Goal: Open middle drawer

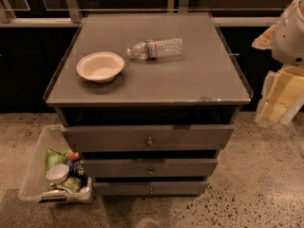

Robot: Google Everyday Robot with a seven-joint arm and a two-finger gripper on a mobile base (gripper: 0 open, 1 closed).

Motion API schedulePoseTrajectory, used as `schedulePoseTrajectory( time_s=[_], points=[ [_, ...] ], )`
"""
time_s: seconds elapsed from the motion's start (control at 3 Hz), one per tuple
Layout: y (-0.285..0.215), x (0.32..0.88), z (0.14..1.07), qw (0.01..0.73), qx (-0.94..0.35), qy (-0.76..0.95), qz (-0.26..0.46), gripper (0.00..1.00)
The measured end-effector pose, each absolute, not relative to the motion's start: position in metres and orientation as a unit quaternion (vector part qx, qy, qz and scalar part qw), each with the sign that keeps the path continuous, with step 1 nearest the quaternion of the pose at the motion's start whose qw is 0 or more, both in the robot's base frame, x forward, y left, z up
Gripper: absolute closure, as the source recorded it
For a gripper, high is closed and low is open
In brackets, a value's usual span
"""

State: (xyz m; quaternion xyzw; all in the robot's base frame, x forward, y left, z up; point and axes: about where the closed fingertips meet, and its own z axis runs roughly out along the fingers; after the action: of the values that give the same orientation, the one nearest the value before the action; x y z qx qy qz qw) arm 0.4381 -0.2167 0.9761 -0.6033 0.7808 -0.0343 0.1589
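The grey cabinet stands in the middle of the camera view, with three flat grey drawer fronts stacked below its top. The middle drawer is the mid-sized front, with a small round metal knob at its centre. Above it is the wider top drawer front and below it the narrowest bottom front. Dark gaps show above each front. My gripper hangs at the far right edge beside the cabinet, higher than its top, well away from the knob, under the white arm.
A white bowl and a clear plastic water bottle lying on its side rest on the cabinet top. A clear plastic bin with snack bags and a small cup sits on the speckled floor at the cabinet's lower left. A dark wall with a rail runs behind.
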Motion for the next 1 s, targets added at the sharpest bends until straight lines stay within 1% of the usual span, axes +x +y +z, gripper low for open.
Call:
schedulePoseTrajectory(
  time_s=[0.33,0.67,1.0],
  points=[
    [-0.217,0.438,0.976,0.159,-0.603,0.781,-0.034,0.0],
    [-0.219,0.43,0.957,0.171,-0.595,0.785,-0.024,0.0],
    [-0.206,0.402,0.922,0.212,-0.58,0.786,0.01,0.0]
  ],
)
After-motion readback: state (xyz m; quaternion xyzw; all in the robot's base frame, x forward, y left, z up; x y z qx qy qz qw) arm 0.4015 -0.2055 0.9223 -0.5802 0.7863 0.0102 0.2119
